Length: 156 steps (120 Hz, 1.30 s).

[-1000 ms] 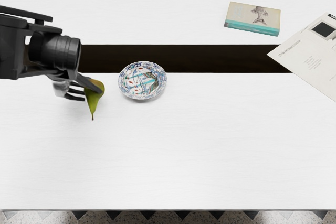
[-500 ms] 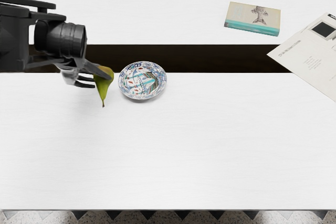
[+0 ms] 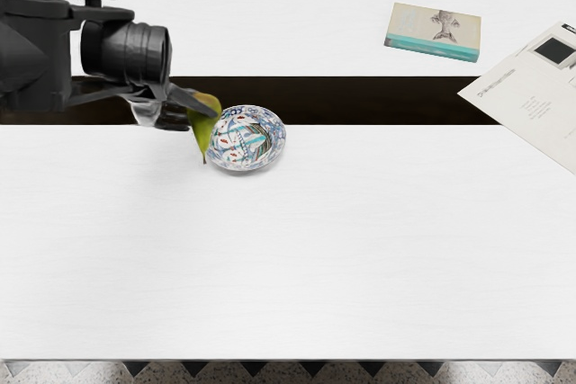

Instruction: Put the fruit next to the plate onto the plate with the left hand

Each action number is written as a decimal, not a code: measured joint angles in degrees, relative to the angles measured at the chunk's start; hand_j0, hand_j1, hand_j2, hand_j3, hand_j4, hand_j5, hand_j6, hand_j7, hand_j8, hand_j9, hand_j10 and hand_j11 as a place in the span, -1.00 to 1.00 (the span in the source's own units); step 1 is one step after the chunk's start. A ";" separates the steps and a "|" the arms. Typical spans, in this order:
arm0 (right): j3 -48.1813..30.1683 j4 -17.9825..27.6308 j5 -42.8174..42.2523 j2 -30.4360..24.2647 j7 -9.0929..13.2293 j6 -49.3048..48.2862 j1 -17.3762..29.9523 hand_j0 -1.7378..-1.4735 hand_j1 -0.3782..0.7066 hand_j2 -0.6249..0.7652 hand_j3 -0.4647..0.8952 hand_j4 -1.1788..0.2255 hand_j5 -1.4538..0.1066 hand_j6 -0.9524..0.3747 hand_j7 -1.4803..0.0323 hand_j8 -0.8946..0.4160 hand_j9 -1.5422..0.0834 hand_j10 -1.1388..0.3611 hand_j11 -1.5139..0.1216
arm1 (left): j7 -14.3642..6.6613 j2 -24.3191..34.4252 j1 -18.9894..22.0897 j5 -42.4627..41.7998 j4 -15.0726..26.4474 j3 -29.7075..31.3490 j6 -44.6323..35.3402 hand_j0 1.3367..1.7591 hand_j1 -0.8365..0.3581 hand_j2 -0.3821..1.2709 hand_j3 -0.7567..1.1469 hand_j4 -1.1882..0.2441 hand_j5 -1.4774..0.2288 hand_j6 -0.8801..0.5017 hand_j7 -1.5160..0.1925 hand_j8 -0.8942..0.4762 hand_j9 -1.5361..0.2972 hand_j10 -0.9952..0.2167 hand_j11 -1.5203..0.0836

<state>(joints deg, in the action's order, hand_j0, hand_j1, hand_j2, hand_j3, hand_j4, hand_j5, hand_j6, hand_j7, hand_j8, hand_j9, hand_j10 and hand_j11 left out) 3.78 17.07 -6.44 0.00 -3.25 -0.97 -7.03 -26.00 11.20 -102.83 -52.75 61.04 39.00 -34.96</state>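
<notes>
1. The left robot hand has its fingers closed on the fat end of the pear, and the stem end hangs down
2. The pear appears lifted clear of the desk, with its tip over the left rim of the patterned plate
3. The step in hand looks like the carry; the release is not yet done
4. The next move calls for a little more travel right to reach the plate's middle, then lowering and gently opening the fingers so the pear does not roll out

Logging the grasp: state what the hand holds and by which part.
The left hand holds the yellow-green pear by its broad end, narrow tip down.
</notes>
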 joint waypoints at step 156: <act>0.00 0.00 0.01 0.00 0.00 0.00 0.00 -0.40 -0.92 -0.10 -0.32 0.66 0.84 0.42 0.93 0.35 0.88 0.50 0.83 | 0.15 -3.74 2.65 1.40 -4.10 -1.80 -0.04 0.52 0.42 -0.43 -0.20 0.26 0.29 -0.11 0.33 -0.09 0.26 0.16 0.42</act>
<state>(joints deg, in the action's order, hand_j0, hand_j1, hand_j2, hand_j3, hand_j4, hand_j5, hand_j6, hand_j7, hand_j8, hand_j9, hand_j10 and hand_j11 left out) 3.78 17.06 -6.43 0.00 -3.25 -0.97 -7.03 -25.86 7.46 -100.18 -51.35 56.94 37.20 -35.00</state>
